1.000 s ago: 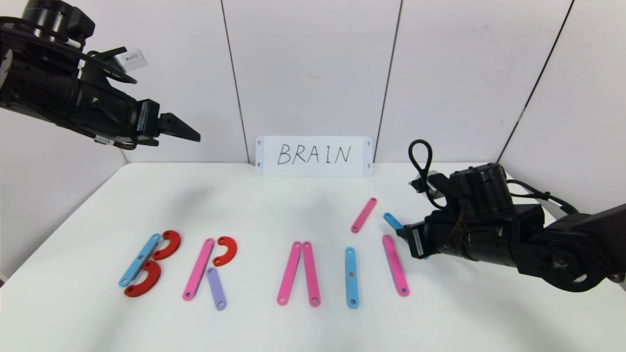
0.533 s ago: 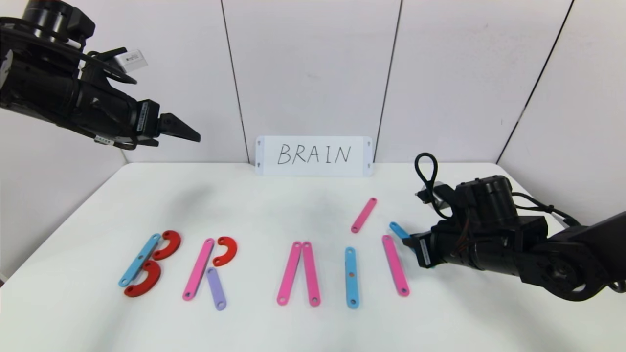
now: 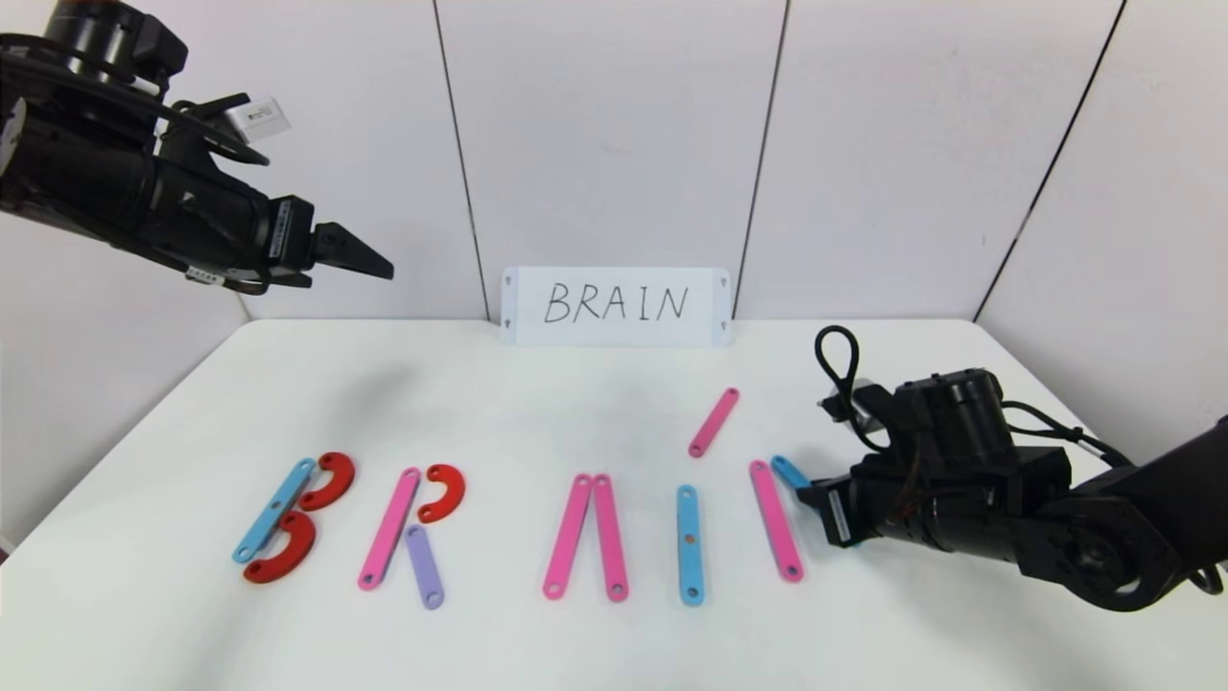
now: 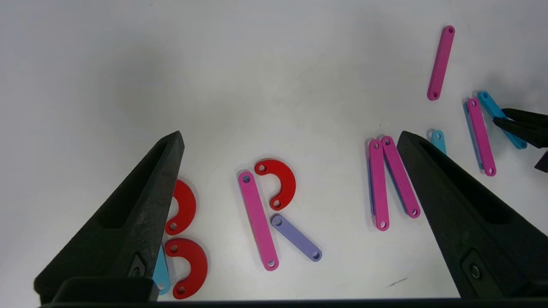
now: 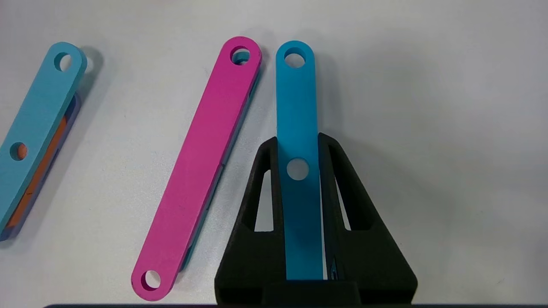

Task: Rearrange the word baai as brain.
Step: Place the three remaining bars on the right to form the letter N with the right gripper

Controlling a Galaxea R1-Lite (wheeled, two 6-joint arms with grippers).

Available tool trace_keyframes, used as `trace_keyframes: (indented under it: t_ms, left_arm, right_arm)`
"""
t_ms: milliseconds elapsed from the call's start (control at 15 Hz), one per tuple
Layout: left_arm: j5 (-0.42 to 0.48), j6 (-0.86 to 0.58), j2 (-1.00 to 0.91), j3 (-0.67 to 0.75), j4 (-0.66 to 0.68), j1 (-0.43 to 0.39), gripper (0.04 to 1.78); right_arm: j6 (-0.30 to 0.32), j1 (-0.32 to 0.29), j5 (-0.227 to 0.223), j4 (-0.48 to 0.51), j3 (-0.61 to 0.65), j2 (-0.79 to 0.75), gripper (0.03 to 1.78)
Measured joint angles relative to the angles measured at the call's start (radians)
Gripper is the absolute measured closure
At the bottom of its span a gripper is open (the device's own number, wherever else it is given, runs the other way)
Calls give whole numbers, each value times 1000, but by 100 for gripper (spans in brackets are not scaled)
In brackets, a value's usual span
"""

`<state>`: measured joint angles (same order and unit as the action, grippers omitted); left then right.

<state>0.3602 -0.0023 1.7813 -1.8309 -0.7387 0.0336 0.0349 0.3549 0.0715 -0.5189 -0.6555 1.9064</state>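
Observation:
The plastic letters lie in a row on the white table point(image 3: 537, 403). A blue bar point(image 3: 273, 509) with two red curves forms B. A pink bar point(image 3: 389, 528), a red curve point(image 3: 443, 491) and a purple bar point(image 3: 423, 566) form R. Two pink bars point(image 3: 587, 549) meet at their far ends, then come a blue bar point(image 3: 689, 544) and a slanted pink bar point(image 3: 775, 520). My right gripper point(image 3: 806, 489) is low at the right, shut on a blue bar point(image 5: 296, 98) whose far end lies beside the slanted pink bar point(image 5: 201, 162). My left gripper point(image 3: 369, 261) hangs open, high at the left.
A white card point(image 3: 615, 306) handwritten BRAIN leans on the back wall. A loose pink bar point(image 3: 714, 422) lies behind the row, right of centre. White walls close in the table at the back and both sides.
My right gripper has carried the blue bar toward the table's front and lower, bringing its far end next to the top of the slanted pink bar. The left arm has not moved.

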Motion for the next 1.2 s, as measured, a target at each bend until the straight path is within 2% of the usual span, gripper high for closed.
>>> trace_keyframes:
  t_ms: [267, 467, 600, 867, 933, 1067, 1200]
  left_arm:
    - [0, 0, 0, 0, 0, 0, 8]
    - [0, 0, -1, 1, 0, 0, 8]
    - [0, 0, -2, 1, -1, 0, 8]
    - [0, 0, -2, 1, -1, 0, 8]
    - [0, 0, -2, 1, -1, 0, 8]
    - [0, 0, -2, 1, -1, 0, 8]
    - [0, 0, -2, 1, -2, 0, 8]
  right_arm:
    - [1, -3, 0, -29, 13, 14, 153]
    - [1, -5, 0, -30, 21, 16, 138]
    - [1, -5, -1, -32, 26, 13, 114]
    - [0, -17, -4, -30, 29, -5, 47]
    - [0, -20, -5, -30, 29, -10, 35]
    - [0, -26, -5, -30, 29, -14, 17]
    - [1, -30, -7, -30, 24, -18, 8]
